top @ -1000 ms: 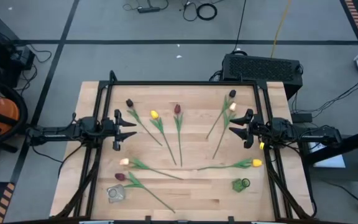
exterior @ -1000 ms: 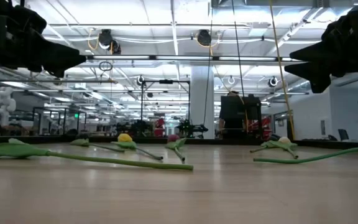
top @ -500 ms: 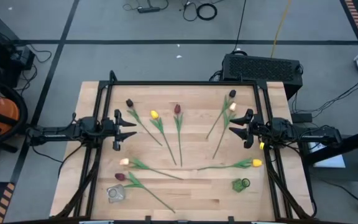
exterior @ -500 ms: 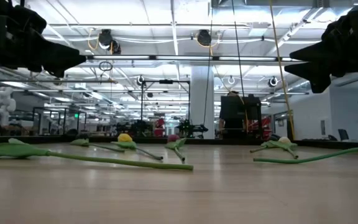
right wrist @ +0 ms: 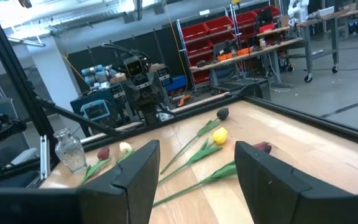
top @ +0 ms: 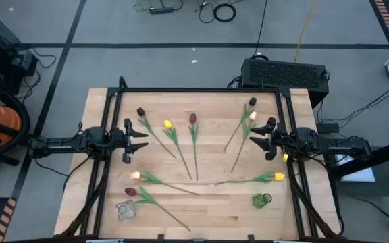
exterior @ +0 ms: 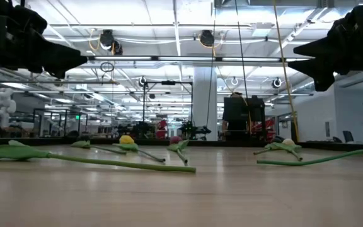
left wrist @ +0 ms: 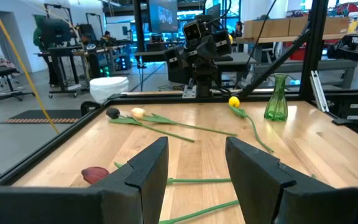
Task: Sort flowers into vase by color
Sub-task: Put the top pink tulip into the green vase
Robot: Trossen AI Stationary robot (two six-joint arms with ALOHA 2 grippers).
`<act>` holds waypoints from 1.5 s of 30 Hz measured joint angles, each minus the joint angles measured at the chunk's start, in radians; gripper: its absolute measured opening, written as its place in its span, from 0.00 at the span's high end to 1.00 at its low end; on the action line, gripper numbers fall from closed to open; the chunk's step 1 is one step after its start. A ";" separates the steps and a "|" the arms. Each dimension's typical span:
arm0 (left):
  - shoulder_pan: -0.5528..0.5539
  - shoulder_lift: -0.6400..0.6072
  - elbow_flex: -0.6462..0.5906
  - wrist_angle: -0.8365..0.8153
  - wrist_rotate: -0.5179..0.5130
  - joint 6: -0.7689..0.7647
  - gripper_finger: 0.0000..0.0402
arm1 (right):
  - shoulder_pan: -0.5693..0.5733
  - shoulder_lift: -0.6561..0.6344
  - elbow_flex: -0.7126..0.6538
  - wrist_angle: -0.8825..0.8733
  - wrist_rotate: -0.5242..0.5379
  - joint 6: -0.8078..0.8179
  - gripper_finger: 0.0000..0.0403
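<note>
2 dark arms [top: 66,142], black angular fingers [left wrist: 145,174]

Eight flowers lie on the table [top: 201,202], counted from above. Four have dark heads: one [top: 140,112] at the far left, one [top: 192,118] in the middle, one [top: 252,102] at the far right and one [top: 130,192] near the front. Two are clearly yellow [top: 167,124] [top: 278,177]. Two are pale [top: 252,115] [top: 135,175]. There are two vases: one clear [top: 125,210], one green [top: 261,200].
</note>
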 joint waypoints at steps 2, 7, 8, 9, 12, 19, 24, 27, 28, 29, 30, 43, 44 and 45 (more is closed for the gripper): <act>0.000 0.000 0.000 0.000 0.000 0.000 0.58 | 0.000 0.001 0.000 -0.001 0.003 0.001 0.50; 0.000 0.000 0.000 0.000 0.000 0.000 0.58 | 0.000 0.024 0.000 0.003 0.010 0.139 0.50; 0.000 0.000 0.000 0.000 0.000 0.000 0.58 | 0.000 0.032 0.000 0.004 0.012 0.168 0.50; 0.000 0.000 0.000 0.000 0.000 0.000 0.58 | 0.000 0.039 0.000 0.005 0.013 0.199 0.50; 0.000 0.000 0.000 0.000 0.000 0.000 0.58 | 0.000 0.062 0.000 0.038 0.030 0.304 0.50; 0.000 0.000 0.000 0.000 0.000 0.000 0.58 | -0.004 0.141 0.002 0.217 0.202 0.424 0.50; 0.000 0.000 0.000 0.000 0.000 0.000 0.58 | -0.051 0.233 0.025 0.293 0.341 0.311 0.50; 0.000 0.000 0.000 0.000 0.000 0.000 0.58 | -0.102 0.323 0.075 0.293 0.369 0.248 0.50; 0.000 0.000 0.000 0.000 0.000 0.000 0.58 | -0.122 0.362 0.097 0.293 0.366 0.224 0.50; 0.000 0.000 0.000 0.000 0.000 0.000 0.58 | -0.140 0.404 0.126 0.291 0.365 0.204 0.50; 0.000 0.000 0.000 0.000 0.000 0.000 0.58 | -0.158 0.448 0.159 0.283 0.365 0.187 0.50; 0.000 0.000 0.000 0.000 0.000 0.000 0.58 | -0.332 0.979 0.771 -0.600 0.365 0.428 0.50; 0.000 0.000 0.000 0.000 0.000 0.000 0.58 | -0.337 1.004 0.797 -0.664 0.363 0.479 0.50; 0.000 0.000 0.000 0.000 0.000 0.000 0.58 | -0.342 1.025 0.817 -0.715 0.359 0.528 0.50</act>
